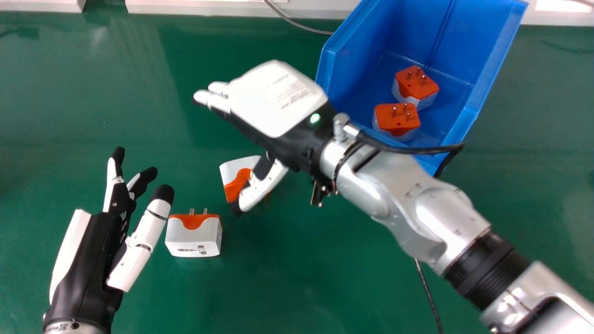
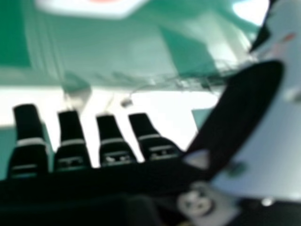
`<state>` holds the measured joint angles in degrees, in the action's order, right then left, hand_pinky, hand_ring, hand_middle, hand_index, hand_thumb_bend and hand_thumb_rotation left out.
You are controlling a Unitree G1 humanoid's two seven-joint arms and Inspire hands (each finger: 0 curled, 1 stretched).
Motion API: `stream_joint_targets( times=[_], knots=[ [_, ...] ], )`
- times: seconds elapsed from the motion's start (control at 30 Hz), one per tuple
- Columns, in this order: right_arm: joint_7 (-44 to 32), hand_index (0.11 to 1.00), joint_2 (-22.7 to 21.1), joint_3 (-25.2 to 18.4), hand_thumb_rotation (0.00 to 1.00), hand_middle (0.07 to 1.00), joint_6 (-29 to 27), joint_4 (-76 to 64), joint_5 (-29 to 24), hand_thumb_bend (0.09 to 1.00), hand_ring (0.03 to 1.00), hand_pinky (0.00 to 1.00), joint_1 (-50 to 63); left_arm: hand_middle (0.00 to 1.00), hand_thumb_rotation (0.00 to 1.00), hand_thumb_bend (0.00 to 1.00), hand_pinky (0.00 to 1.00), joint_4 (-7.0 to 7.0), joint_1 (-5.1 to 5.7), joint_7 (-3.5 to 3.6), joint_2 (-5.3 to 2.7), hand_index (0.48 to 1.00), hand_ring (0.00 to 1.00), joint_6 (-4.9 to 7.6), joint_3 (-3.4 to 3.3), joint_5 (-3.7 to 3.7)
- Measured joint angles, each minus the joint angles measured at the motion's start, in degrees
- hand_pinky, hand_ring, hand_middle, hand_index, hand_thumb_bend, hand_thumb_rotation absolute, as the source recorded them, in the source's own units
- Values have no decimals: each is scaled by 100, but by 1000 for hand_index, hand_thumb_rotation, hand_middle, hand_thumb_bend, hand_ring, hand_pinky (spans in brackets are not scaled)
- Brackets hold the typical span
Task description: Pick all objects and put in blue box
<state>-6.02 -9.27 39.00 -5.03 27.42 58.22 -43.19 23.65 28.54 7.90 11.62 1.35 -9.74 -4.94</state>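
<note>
- Right hand (image 1: 278,99): My fingers (image 2: 70,136) are extended with slight gaps between them; my thumb stands apart from them. Nothing is pinched. My wrist overlaps the near side of the blue box (image 1: 494,55) in the head view.
- Left hand (image 1: 95,260): Located at the near left of the worktop (image 1: 301,287), fingers spread and relaxed, holding nothing.
- First adapter (image 1: 192,236): White with an orange face; rests on the worktop just beside my left thumb, prongs directed toward the far side.
- Second adapter (image 1: 232,170): Also on the worktop, partly hidden by my right thumb; contact cannot be determined.
- Box contents: Two further adapters (image 1: 394,123) sit close together inside, prongs up.
- Grey cable (image 1: 297,23): Crosses the worktop's far edge, running toward the box.
</note>
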Motion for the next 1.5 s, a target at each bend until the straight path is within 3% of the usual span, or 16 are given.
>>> stream_joint_targets(
  times=[0.1,0.3,0.5,0.6,0.87,1.1,1.3,1.43,1.5],
  knots=[
    [-11,920,177,138,554,937,63,557,72,892,893,798,-181,936,844,411,970,59,83,-51,-37,912,954,26,33,-21],
    [98,903,482,283,564,928,68,1488,91,849,888,790,-614,929,833,409,964,231,279,-62,-132,911,949,40,108,-27],
    [239,883,693,452,527,910,78,2263,102,800,866,773,-979,933,841,401,965,429,540,-74,-204,908,953,58,167,-145],
    [366,876,791,534,524,899,103,2606,105,789,857,767,-1118,929,844,399,957,467,636,-86,-224,910,946,179,198,-169],
    [525,861,1069,747,488,880,197,3322,97,749,837,742,-1359,922,813,408,935,669,843,-86,-279,906,932,239,260,-168],
    [510,864,1232,715,429,886,206,3564,-94,757,847,745,-1446,918,807,401,921,810,981,-71,-338,904,924,240,273,-162],
    [521,821,1229,705,371,852,198,3570,-172,753,811,706,-1446,919,812,402,935,943,1026,-65,-368,906,931,233,312,-167],
    [521,818,1226,759,405,850,199,3573,-165,741,807,706,-1446,915,817,396,927,1044,1059,-64,-385,906,927,227,379,-176],
    [519,820,1237,789,414,850,202,3580,-165,735,808,708,-1446,915,815,385,924,1068,1058,-65,-385,904,926,227,382,-179]
  ],
)
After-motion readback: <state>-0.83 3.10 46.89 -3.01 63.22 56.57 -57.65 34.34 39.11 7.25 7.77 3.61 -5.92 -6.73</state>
